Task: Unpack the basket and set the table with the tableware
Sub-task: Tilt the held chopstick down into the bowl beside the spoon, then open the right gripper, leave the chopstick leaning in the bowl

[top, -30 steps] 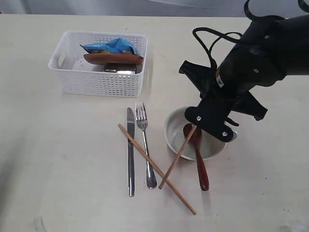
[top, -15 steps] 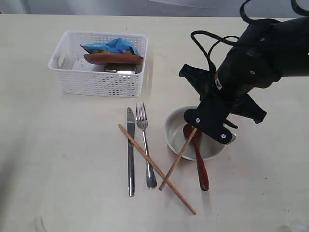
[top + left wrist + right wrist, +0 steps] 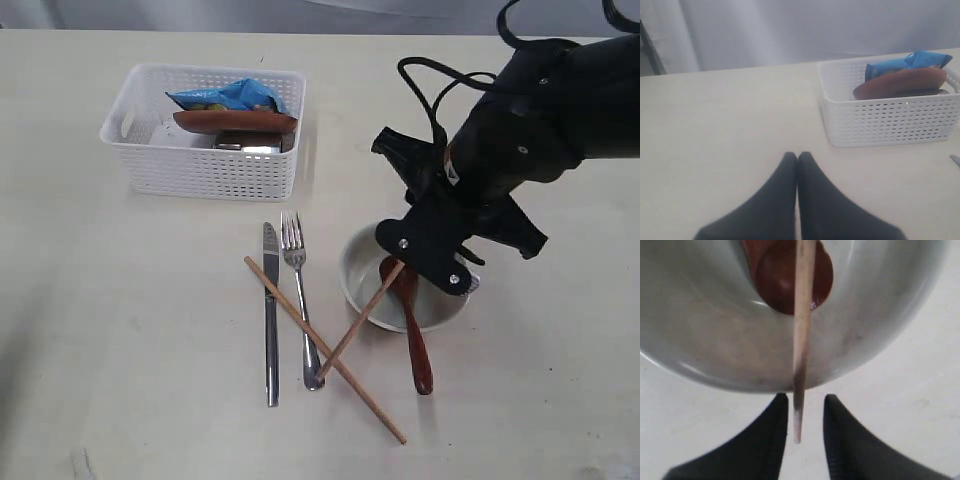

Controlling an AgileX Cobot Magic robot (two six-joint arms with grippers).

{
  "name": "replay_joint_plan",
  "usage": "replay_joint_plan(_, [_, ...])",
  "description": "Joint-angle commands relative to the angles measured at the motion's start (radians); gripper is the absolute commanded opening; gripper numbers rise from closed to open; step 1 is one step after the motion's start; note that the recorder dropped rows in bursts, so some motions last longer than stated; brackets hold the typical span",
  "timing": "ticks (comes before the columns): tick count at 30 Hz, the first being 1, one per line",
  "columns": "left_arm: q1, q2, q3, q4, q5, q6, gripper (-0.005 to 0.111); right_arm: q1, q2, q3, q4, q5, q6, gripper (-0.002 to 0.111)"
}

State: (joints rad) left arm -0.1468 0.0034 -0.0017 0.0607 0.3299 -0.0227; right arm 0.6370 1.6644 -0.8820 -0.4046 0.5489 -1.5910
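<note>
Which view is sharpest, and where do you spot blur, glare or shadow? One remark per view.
Exterior view: sharpest, evenly lit, soft shadows beside the basket and bowl. Left wrist view: the left gripper near the lens is a dark, featureless shape; the basket is clear. Right wrist view: the bowl looms close and slightly blurred, a small glint on the spoon.

Blue crinkly snack pkt point(image 3: 228, 96) lies crumpled, w/ yellow-green print on its front. Pale grey backdrop point(image 3: 815, 30) hangs behind; dark post point(image 3: 649, 45) at its edge.
</note>
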Motion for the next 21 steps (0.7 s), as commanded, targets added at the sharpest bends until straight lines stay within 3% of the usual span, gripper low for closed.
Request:
replay_joint_plan(1, [-0.006, -0.003, 0.002, -0.005, -0.010, 0.000, 0.000, -0.007, 0.000, 0.000, 0.003, 0.001, 0.018, 0.043])
replay_joint_plan(5, [-0.006, -0.003, 0.002, -0.005, -0.010, 0.000, 0.000, -0.007, -0.028, 0.000, 0.003, 0.006, 0.103, 0.038])
replay_joint_plan(13, [-0.006, -0.003, 0.002, -0.005, -0.010, 0.000, 0.000, -0.007, -0.169, 0.000, 0.000, 0.181, 0.368, 0.038])
replay_joint_plan(15, [-0.006, -0.003, 0.002, -0.005, -0.010, 0.000, 0.000, -0.007, -0.202, 0.000, -0.016, 0.201, 0.513, 0.038])
replay_joint_plan(21, [-0.006, -0.003, 0.002, -0.005, -0.010, 0.000, 0.000, -0.007, -0.319, -0.007, -0.020, 0.191, 1.191, 0.038])
